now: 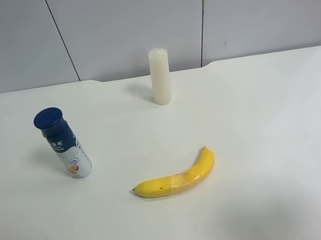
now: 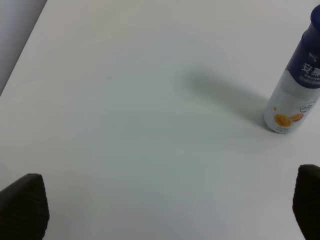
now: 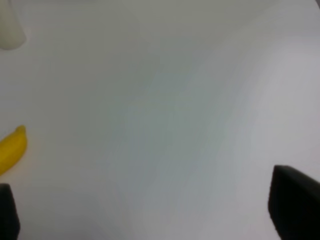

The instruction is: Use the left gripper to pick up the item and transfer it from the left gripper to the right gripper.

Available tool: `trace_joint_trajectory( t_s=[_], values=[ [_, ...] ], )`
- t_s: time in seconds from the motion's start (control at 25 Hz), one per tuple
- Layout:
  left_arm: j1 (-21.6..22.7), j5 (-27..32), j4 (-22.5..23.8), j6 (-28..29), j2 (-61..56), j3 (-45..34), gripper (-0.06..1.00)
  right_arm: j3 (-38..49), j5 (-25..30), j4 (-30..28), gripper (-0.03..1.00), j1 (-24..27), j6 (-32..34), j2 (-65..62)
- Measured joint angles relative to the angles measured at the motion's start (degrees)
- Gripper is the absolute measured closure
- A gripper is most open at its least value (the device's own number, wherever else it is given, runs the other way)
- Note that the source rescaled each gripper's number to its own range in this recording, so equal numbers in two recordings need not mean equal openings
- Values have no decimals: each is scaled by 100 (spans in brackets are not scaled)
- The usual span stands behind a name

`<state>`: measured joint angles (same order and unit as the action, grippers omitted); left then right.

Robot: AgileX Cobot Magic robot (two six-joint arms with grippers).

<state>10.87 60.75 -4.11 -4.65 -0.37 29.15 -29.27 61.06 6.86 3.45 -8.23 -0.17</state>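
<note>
Bottle (image 1: 64, 143), dark blue above and white below, stands on the white bench (image 1: 262, 140) at the exterior high view's left, well apart from the banana (image 1: 176, 177) and the white cylinder (image 1: 160, 75). Left pincer (image 2: 165, 207) is spread wide, gripping nothing, with the bottle ahead of it. Right pincer (image 3: 150, 210) is likewise spread.
</note>
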Motion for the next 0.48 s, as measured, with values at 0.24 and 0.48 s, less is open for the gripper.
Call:
trace_joint_trajectory(
  t_s=[0.24, 0.48],
  values=[
    [0, -2, 0, 0, 15, 0, -6, 0, 0, 0, -3, 0, 0, 0],
    [0, 5, 0, 0, 763, 490, -6, 0, 0, 0, -3, 0, 0, 0]
  ],
)
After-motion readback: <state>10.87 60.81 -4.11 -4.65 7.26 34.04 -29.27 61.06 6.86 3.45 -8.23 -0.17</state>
